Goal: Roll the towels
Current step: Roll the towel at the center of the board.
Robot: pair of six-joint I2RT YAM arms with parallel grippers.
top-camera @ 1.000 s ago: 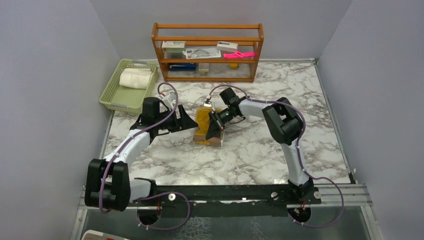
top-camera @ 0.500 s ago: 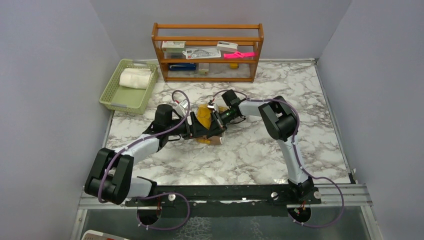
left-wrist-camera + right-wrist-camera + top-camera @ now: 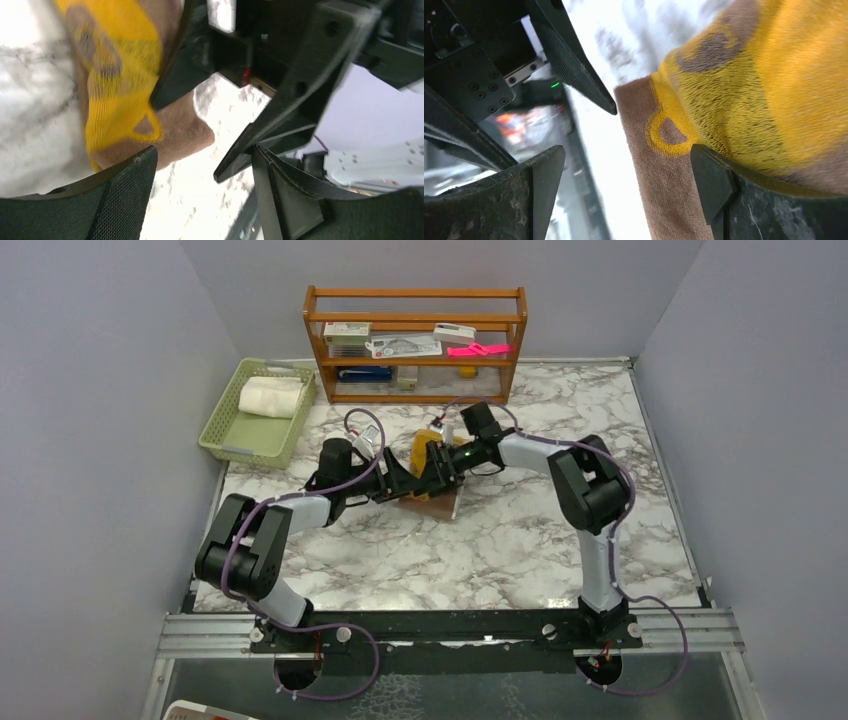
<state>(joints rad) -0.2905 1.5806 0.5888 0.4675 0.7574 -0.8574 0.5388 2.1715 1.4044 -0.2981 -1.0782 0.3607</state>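
Note:
The brown towel with mustard-yellow patches (image 3: 428, 468) lies bunched on the marble table, between both grippers. My left gripper (image 3: 408, 483) reaches it from the left and stands open; in its wrist view the towel (image 3: 117, 95) lies just beyond the left finger (image 3: 125, 195), with bare table between the jaws. My right gripper (image 3: 443, 472) faces it from the right, open, and the towel's brown edge (image 3: 664, 200) lies loose in its gap (image 3: 624, 192). The cream-white towel (image 3: 270, 397) sits rolled in the green basket (image 3: 232, 430).
A wooden shelf (image 3: 415, 345) with boxes, papers and a pink item stands at the back against the wall. The green basket is at the back left. Grey walls close in both sides. The two grippers' fingers nearly touch each other over the towel.
My right gripper was shut on the towel and has opened, letting it go. The left arm shifted a little to the right, its open gripper already at the towel.

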